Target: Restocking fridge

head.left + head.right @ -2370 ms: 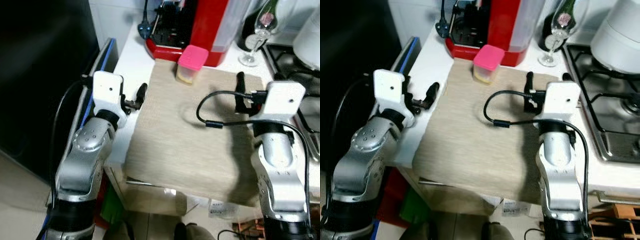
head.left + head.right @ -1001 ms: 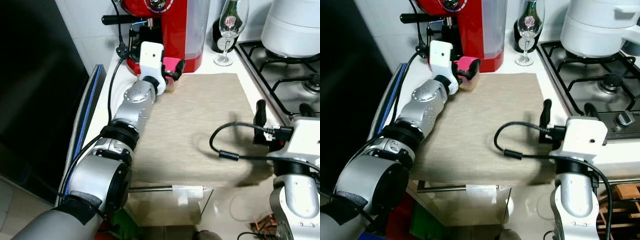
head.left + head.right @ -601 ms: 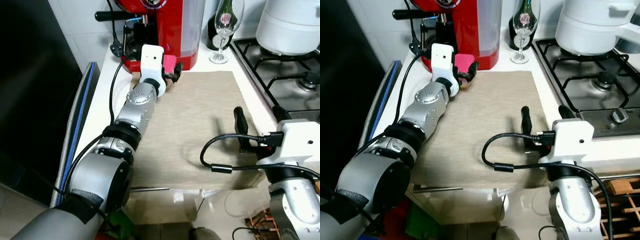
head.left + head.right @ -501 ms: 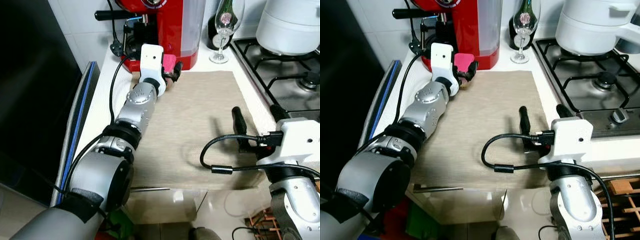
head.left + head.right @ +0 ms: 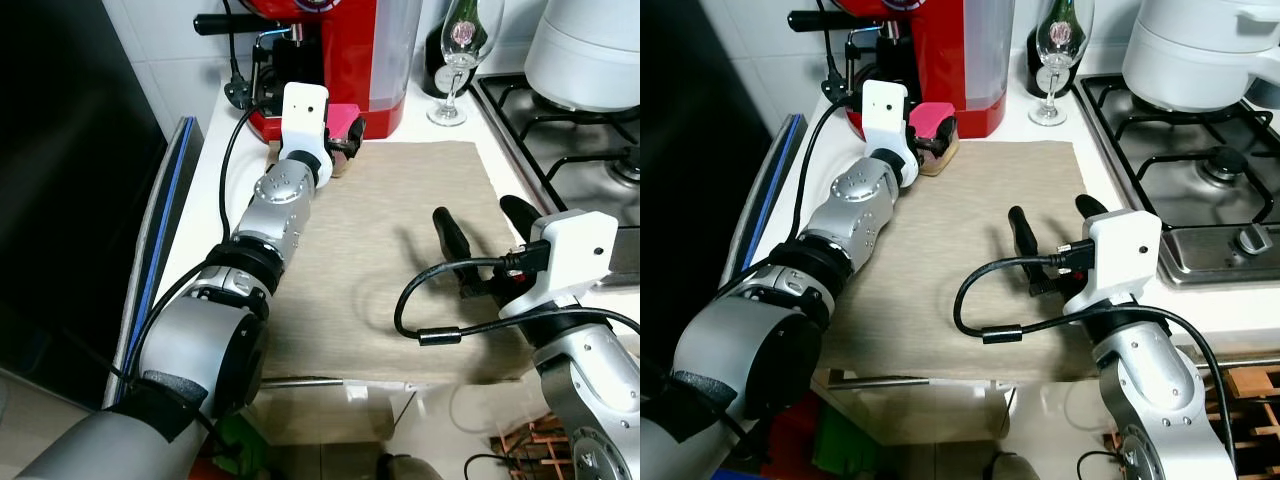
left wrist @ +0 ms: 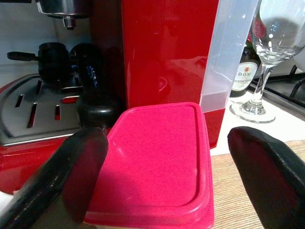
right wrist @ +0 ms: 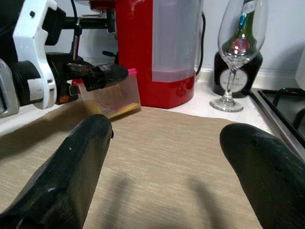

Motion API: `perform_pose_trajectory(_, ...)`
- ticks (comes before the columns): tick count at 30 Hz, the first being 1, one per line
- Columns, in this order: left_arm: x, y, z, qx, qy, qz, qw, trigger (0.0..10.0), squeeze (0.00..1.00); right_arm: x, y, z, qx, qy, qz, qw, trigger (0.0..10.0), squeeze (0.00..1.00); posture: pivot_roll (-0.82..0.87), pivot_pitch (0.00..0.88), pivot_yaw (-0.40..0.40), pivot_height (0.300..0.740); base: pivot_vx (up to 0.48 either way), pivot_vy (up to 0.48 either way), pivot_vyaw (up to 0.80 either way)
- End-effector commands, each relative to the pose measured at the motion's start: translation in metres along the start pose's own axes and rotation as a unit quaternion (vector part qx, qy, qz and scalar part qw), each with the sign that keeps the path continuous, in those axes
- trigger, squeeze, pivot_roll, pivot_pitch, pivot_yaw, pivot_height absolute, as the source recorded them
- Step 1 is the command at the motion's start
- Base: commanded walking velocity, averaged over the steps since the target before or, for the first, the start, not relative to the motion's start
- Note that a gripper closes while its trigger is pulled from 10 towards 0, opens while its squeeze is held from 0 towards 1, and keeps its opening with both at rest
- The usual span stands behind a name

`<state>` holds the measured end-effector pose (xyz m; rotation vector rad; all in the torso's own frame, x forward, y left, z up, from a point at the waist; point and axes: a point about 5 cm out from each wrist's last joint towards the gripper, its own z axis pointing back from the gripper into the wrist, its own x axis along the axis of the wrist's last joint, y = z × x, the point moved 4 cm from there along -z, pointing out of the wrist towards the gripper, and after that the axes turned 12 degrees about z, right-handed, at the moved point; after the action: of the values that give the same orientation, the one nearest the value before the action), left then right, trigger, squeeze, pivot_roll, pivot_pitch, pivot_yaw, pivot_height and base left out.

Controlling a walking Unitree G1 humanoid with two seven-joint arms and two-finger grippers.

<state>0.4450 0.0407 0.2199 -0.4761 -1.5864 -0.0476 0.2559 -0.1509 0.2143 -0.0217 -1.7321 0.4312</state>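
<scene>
While left tool [image 5: 343, 143] straddles pink-lidded container [image 6: 155, 155], fingers apart, not gripping | close squarely on sides below lid | right tool [image 5: 1050, 236] open, empty, over table [image 5: 400, 215]

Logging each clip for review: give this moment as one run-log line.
left gripper: open, fingers either side of pink-lidded container | right gripper: open, over beige mat | container beside red coffee machine

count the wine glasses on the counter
1. A single wine glass stands at the back of the counter, between the red coffee machine and the stove, before a dark bottle.
</scene>
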Motion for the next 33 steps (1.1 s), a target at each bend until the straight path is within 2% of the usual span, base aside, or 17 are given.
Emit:
perform_pose_trajectory(1,-0.003,-0.006,-0.001,-0.008,0.015,0.001,1.000,10.0,0.00,-0.004,-0.001,0.001,0.004,0.010,-0.003,1.000,10.0,0.00,-0.34,0.118,0.089,0.740,0.000,0.000,0.00)
perform_pose_trajectory(9,-0.013,-0.021,-0.001,-0.035,0.037,0.036,0.998,10.0,0.00,-0.006,0.001,0.001,0.009,0.017,-0.009,1.000,10.0,0.00,-0.33,0.120,0.087,0.740,0.000,0.000,0.00)
perform_pose_trajectory(10,-0.017,-0.030,-0.001,-0.052,0.050,0.071,0.995,10.0,0.00,-0.007,0.002,0.001,0.011,0.018,-0.010,1.000,10.0,0.00,-0.33,0.120,0.087,0.740,0.000,0.000,0.00)
perform_pose_trajectory(13,-0.016,-0.036,-0.001,-0.065,0.049,0.078,0.994,10.0,0.00,-0.007,0.002,0.001,0.011,0.019,-0.009,1.000,10.0,0.00,-0.33,0.120,0.087,0.740,0.000,0.000,0.00)
perform_pose_trajectory(17,-0.015,-0.045,0.000,-0.080,0.048,0.055,0.994,10.0,0.00,-0.008,0.003,0.001,0.014,0.022,-0.006,1.000,10.0,0.00,-0.33,0.117,0.087,0.740,0.000,0.000,0.00)
perform_pose_trajectory(20,-0.017,-0.042,0.001,-0.068,0.042,0.001,0.997,10.0,0.00,-0.009,0.004,0.000,0.017,0.022,-0.005,1.000,10.0,0.00,-0.33,0.117,0.085,0.740,0.000,0.000,0.00)
perform_pose_trajectory(21,-0.017,-0.042,0.001,-0.068,0.042,0.001,0.997,10.0,0.00,-0.009,0.004,0.000,0.017,0.022,-0.005,1.000,10.0,0.00,-0.33,0.117,0.085,0.740,0.000,0.000,0.00)
perform_pose_trajectory(24,-0.020,-0.040,0.002,-0.062,0.048,-0.040,0.996,10.0,0.00,-0.008,0.004,0.000,0.018,0.020,-0.007,1.000,10.0,0.00,-0.33,0.117,0.085,0.740,0.000,0.000,0.00)
perform_pose_trajectory(26,-0.021,-0.040,0.003,-0.064,0.053,-0.046,0.995,10.0,0.00,-0.007,0.005,-0.001,0.020,0.018,-0.007,1.000,10.0,0.00,-0.32,0.117,0.087,0.740,0.000,0.000,0.00)
perform_pose_trajectory(30,-0.011,-0.040,0.004,-0.075,0.053,-0.077,0.993,10.0,0.00,-0.006,0.003,0.000,0.020,0.017,-0.005,1.000,10.0,0.00,-0.32,0.117,0.087,0.740,0.000,0.000,0.00)
perform_pose_trajectory(33,0.005,-0.038,0.007,-0.083,0.034,-0.075,0.993,10.0,0.00,-0.006,0.003,-0.001,0.019,0.016,-0.005,1.000,10.0,0.00,-0.31,0.116,0.090,0.740,0.000,0.000,0.00)
